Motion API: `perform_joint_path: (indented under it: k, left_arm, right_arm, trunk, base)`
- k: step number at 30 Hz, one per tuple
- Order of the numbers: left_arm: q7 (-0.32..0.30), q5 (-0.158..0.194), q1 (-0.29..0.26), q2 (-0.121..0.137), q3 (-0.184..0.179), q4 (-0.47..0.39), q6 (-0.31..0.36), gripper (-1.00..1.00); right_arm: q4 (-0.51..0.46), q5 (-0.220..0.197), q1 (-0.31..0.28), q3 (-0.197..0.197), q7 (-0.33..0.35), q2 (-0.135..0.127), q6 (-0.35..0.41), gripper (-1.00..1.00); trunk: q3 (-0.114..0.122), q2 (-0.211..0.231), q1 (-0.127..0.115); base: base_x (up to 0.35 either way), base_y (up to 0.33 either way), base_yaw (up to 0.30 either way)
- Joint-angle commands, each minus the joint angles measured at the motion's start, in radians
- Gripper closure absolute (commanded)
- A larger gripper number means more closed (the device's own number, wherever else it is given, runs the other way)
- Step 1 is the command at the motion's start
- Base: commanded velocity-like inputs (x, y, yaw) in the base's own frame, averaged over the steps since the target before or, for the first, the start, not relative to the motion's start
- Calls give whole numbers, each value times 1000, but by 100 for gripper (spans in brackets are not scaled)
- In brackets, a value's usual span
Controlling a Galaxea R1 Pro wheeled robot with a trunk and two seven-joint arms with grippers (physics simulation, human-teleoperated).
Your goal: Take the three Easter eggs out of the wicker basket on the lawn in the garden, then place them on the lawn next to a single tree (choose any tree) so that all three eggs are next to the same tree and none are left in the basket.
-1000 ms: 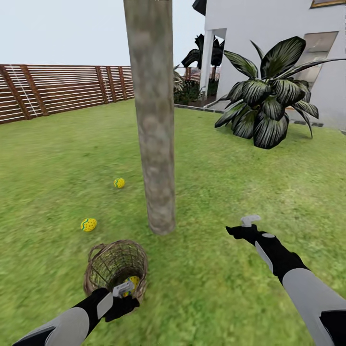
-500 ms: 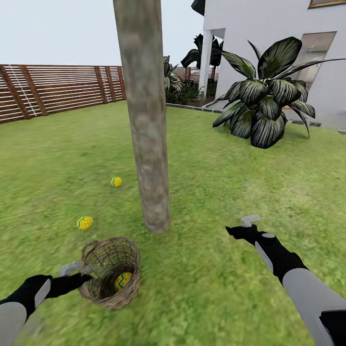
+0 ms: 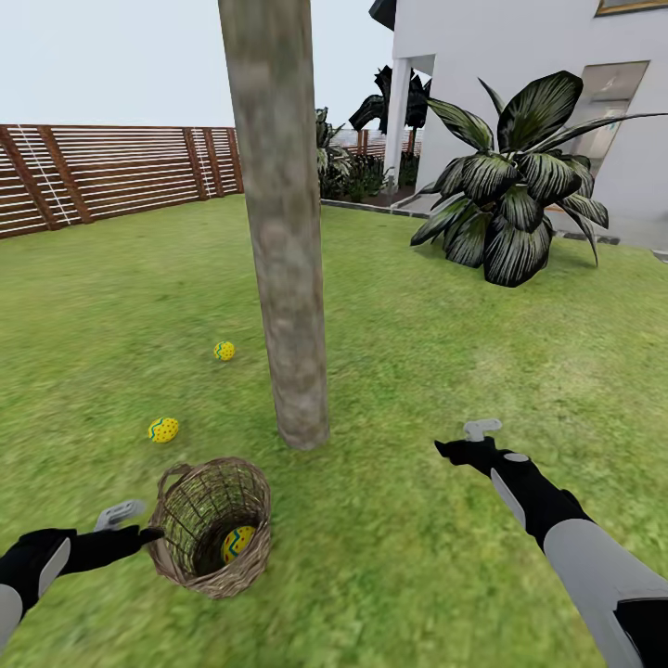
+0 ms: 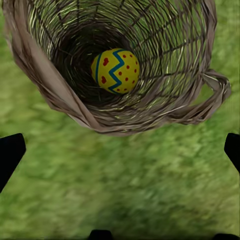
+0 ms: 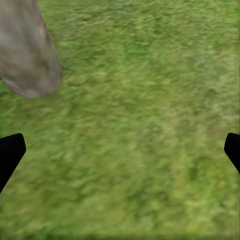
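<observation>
One Easter egg (image 3: 237,543) lies inside the wicker basket (image 3: 211,566), low against its near-right wall; the left wrist view shows the same egg (image 4: 115,70) at the bottom of the woven basket (image 4: 45,75), yellow with red dots and a blue zigzag band. The basket stands tilted on the lawn (image 3: 417,371), its mouth leaning toward the near left, a loop handle (image 3: 168,479) showing at its far-left rim.

Two more eggs rest on the grass: one with a blue zigzag (image 3: 163,430) lies just beyond the basket to the far left, and a second (image 3: 224,351) lies farther off, near the left side of the tree (image 3: 283,232). The thick grey-brown trunk rises just beyond the basket, slightly to its right. A broad-leaved plant (image 3: 515,199) grows far right beside the white house (image 3: 520,56), and a brown slatted fence (image 3: 111,172) runs along the far left.

Reaching in from the near left, the left gripper (image 3: 130,521) hangs just beside the basket's left rim; its dark fingertips (image 4: 11,152) sit wide apart at the edges of its wrist view, holding nothing. The right arm stretches forward on the right, its gripper (image 3: 468,443) over bare grass to the right of the trunk, well apart from the basket. Its fingertips (image 5: 11,150) are likewise spread wide and empty, with the trunk's base (image 5: 30,55) in sight.
</observation>
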Motion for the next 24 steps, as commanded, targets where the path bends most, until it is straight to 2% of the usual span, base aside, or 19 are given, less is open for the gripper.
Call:
perform_joint_path:
  k: [1,6,8,9,17,24]
  left_arm:
    - [-5,-15,0,2,9,-1,8,-100]
    - [-6,-30,0,20,10,-1,9,-100]
    - [-6,-32,0,40,10,1,9,-100]
    - [-7,-33,0,67,10,3,8,-100]
    - [-8,-33,-1,74,9,3,-4,-100]
    - [-6,-31,-1,71,11,2,-7,-100]
  right_arm:
    - [-2,-9,0,6,-1,-1,6,-100]
    - [-2,-9,0,6,-1,5,6,-100]
    - [-2,-9,0,6,-1,5,6,-100]
    - [-2,-9,0,6,-1,8,7,-100]
    - [-2,-9,0,6,-1,9,7,-100]
    - [-1,-9,0,7,-1,12,7,-100]
  trunk:
    - [-1,-1,0]
    - [-1,-1,0]
    - [-1,-1,0]
    - [-1,-1,0]
    - [-1,-1,0]
    - [-1,-1,0]
  base:
    - [0,0,0]
    - [0,0,0]
    - [0,0,0]
    - [0,0,0]
    - [0,-18,0]
    - [0,-267,0]
